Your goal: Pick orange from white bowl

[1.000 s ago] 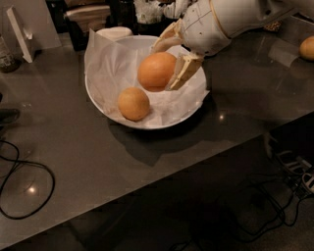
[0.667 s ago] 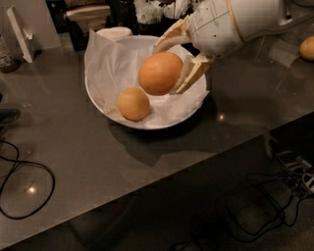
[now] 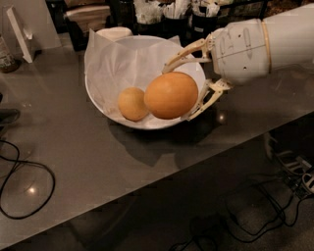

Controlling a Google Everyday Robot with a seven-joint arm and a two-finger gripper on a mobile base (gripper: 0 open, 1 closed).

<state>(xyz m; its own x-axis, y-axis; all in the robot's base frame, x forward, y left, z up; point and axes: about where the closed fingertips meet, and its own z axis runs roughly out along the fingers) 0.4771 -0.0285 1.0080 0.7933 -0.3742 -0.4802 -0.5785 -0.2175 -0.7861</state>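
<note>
The orange [image 3: 171,95] is round and deep orange. My gripper [image 3: 177,91] is shut on it and holds it lifted above the right front part of the white bowl [image 3: 103,100]. One finger [image 3: 184,53] passes behind the orange and the other lies at its lower right. The bowl is wide, white and lined with crinkled white paper [image 3: 122,63]. A paler, yellowish fruit [image 3: 132,103] still lies inside the bowl, just left of the held orange. My white arm reaches in from the right.
The bowl stands on a dark grey table [image 3: 98,162]. A black cable [image 3: 24,186] loops at the table's left front. Cups and holders [image 3: 171,12] line the back edge. A white card [image 3: 19,27] stands at the back left.
The gripper has carried the orange over the bowl, closer to the camera. The paler fruit stays in the bowl.
</note>
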